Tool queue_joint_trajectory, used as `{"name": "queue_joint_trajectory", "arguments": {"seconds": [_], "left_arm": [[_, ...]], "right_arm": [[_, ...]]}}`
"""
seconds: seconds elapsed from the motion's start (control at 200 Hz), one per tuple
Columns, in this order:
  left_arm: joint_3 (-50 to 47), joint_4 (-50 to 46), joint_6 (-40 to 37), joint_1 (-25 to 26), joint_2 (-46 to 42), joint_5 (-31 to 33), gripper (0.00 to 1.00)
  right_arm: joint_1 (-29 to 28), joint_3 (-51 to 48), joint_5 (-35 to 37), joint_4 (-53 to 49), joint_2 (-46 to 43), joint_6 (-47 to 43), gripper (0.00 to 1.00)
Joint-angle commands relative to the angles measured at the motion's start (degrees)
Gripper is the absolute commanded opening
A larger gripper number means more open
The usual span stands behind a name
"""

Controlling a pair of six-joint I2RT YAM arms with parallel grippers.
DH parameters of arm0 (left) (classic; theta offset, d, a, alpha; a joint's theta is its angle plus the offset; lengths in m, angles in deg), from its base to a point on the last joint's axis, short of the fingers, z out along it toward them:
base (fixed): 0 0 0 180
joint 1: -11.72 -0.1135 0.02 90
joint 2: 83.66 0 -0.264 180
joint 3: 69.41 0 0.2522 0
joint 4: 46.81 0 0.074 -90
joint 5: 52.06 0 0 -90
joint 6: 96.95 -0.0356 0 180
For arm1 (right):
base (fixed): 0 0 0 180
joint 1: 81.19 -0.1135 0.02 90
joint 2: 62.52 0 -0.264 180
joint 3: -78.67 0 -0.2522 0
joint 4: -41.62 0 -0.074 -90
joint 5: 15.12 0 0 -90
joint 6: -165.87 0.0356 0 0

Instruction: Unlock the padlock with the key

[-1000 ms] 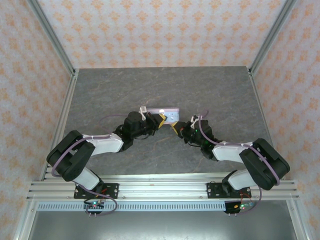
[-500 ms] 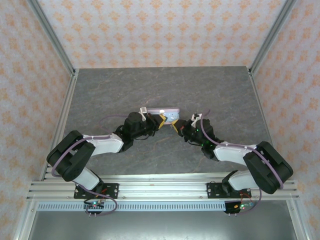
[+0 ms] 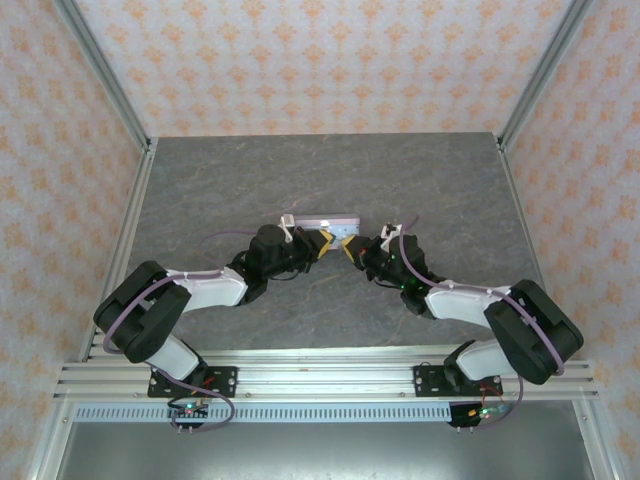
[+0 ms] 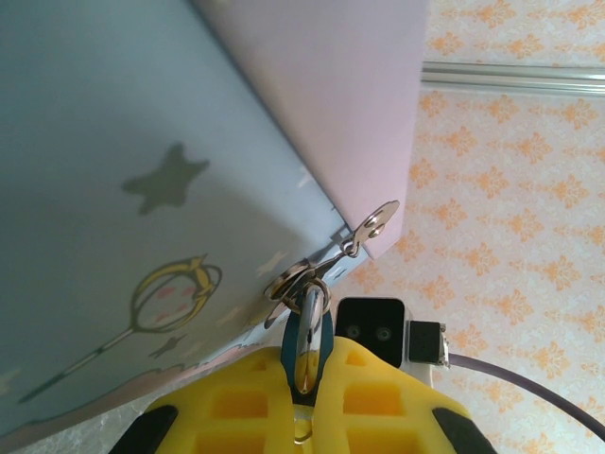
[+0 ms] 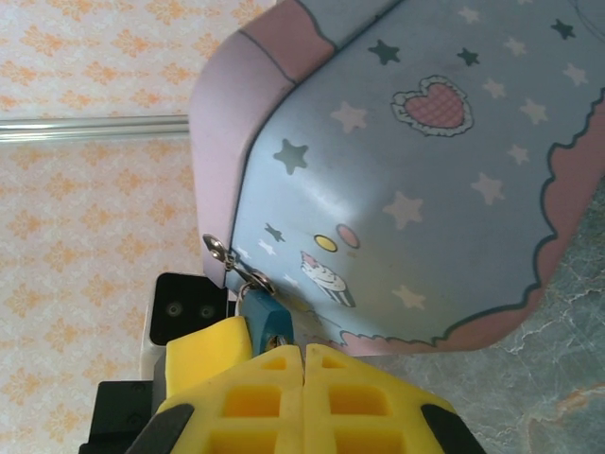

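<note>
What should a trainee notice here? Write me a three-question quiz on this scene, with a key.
1. True or false: the padlock hangs from the metal clasp at the corner of the tin.
2. Which print is on the tin face that the right wrist camera sees? A: a heart among stars. B: a row of flowers. C: plain stripes.
3. In one word, are the right fingers open or shut?

Key: 1 true; 2 A; 3 shut.
</note>
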Motion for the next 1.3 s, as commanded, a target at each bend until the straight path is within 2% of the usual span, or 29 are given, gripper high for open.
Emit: {"name": "queue_joint_trajectory", "arguments": {"seconds": [0.0,1.296], "left_arm": [[-0.69,1.11,-0.65,0.66,0.83,1.13,0.00],[-0.07,1.55,-0.51,2.02,2.39,2.01,0.00]], "right_arm": [[-0.37,1.18,0.84,1.53,0.61,0.63,0.00],[-0.95,2.73,0.57,1.40,-0.93,1.35,0.00]]}}
